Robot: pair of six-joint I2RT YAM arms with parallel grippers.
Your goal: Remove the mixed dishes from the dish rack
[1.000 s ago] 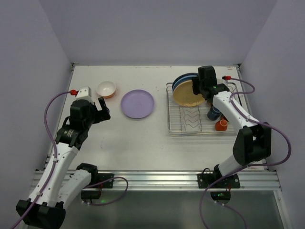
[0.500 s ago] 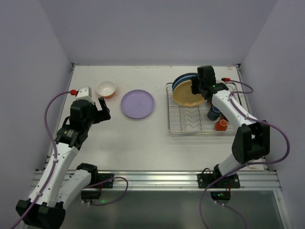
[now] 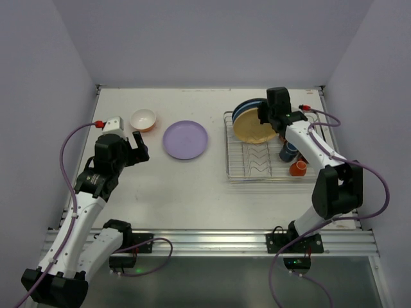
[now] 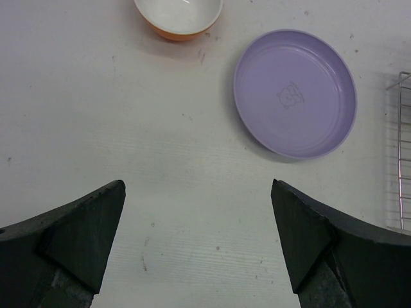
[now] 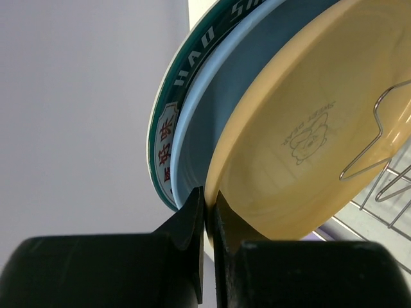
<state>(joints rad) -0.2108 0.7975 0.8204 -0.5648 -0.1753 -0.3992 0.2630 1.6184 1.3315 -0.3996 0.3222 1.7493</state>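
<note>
The silver wire dish rack (image 3: 257,168) stands at the right. A yellow plate (image 3: 252,128), a blue plate (image 3: 241,110) and a dark-rimmed white plate (image 5: 168,128) stand on edge at its far end. My right gripper (image 3: 266,119) is shut on the rim of the yellow plate (image 5: 321,141), one finger between it and the blue plate (image 5: 218,109). A dark blue mug (image 3: 288,152) and an orange mug (image 3: 297,168) sit in the rack's right side. A lilac plate (image 3: 185,139) and an orange bowl (image 3: 143,119) lie on the table. My left gripper (image 3: 138,144) is open and empty, near the lilac plate (image 4: 294,93) and bowl (image 4: 179,16).
The white table (image 3: 192,186) is walled at the left, back and right. The rack's left edge (image 4: 401,147) shows at the right of the left wrist view. The rack's zigzag dividers (image 3: 259,157) are bare in front of the plates.
The right arm has shifted very slightly and its gripper has just shut on the yellow plate's rim. The plates, mugs and left arm have not visibly moved.
</note>
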